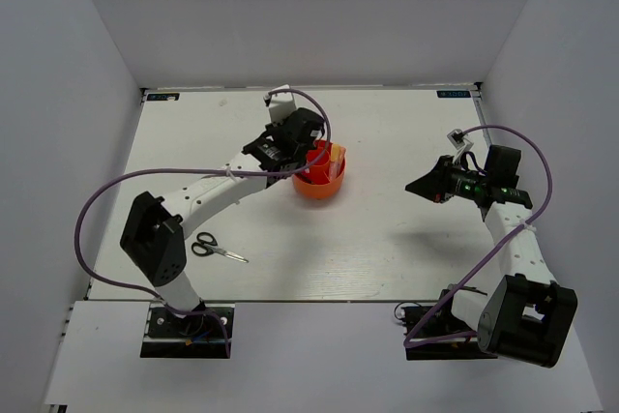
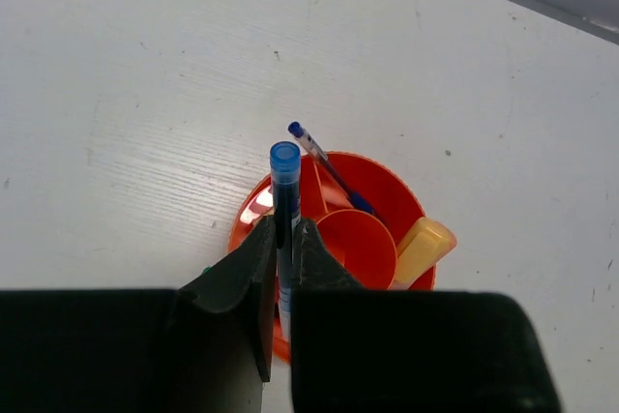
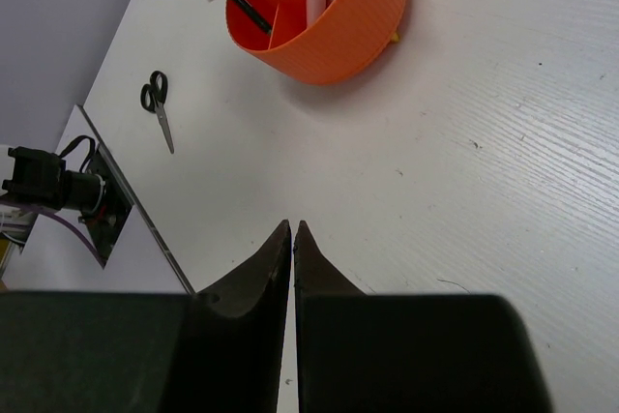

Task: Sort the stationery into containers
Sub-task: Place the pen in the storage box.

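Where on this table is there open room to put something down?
Bare tabletop lies between the orange tub and the right gripper, and along the near edge between the scissors and the right arm. It is crowded at the tub, where the left gripper holds a blue pen.

My white table (image 1: 387, 249) and the two things on it.
The round orange tub (image 1: 317, 192) stands upright near the middle. The black-handled scissors (image 1: 217, 250) lie flat, well apart from the tub, toward the near edge on my left side.
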Controlling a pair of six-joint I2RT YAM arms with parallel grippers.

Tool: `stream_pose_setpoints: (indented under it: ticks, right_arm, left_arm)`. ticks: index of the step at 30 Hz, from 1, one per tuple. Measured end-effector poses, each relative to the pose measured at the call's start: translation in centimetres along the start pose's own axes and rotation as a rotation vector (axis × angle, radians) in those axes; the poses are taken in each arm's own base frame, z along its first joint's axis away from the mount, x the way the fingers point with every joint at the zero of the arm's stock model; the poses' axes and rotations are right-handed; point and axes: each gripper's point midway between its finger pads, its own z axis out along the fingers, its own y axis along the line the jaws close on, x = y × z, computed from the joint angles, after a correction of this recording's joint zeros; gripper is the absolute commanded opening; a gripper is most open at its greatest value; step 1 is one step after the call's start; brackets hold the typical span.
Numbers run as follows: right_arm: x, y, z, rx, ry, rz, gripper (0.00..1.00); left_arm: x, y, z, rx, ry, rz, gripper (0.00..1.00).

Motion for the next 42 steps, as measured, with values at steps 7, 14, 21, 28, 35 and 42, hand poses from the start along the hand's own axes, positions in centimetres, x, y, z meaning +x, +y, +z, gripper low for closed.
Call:
stream_pose_setpoints:
  ticks: [7,14,21,28,35,42]
  right_arm:
    - [0.0,0.0,0.0,0.000,0.000,-0.001,0.05]
    - [0.0,0.1,0.0,-0.004,0.000,0.000,0.05]
    - [0.0,0.2,0.0,-0.009,0.000,0.001,0.22]
    - [0.0,0.2,0.0,-0.014,0.000,0.001,0.34]
    - [0.0,0.2,0.0,-0.014,0.000,0.001,0.34]
    - [0.0,0.3,0.0,-0.014,0.000,0.004,0.68]
  left_arm:
    - [0.7,-1.2,0.4,0.008,-0.052,-0.018,0.00]
    - [1.5,-1.4,0.3,0.005,-0.092,-0.022,0.00]
    - [3.8,-0.6,0.9,-0.023,-0.083,0.008,0.00]
    - [4.7,-0.3,1.1,-0.032,-0.073,0.022,0.23]
    - [4.9,-0.3,0.9,-0.027,-0.072,0.043,0.46]
    - [4.6,0.1,0.3,-0.024,-0.080,0.048,0.27]
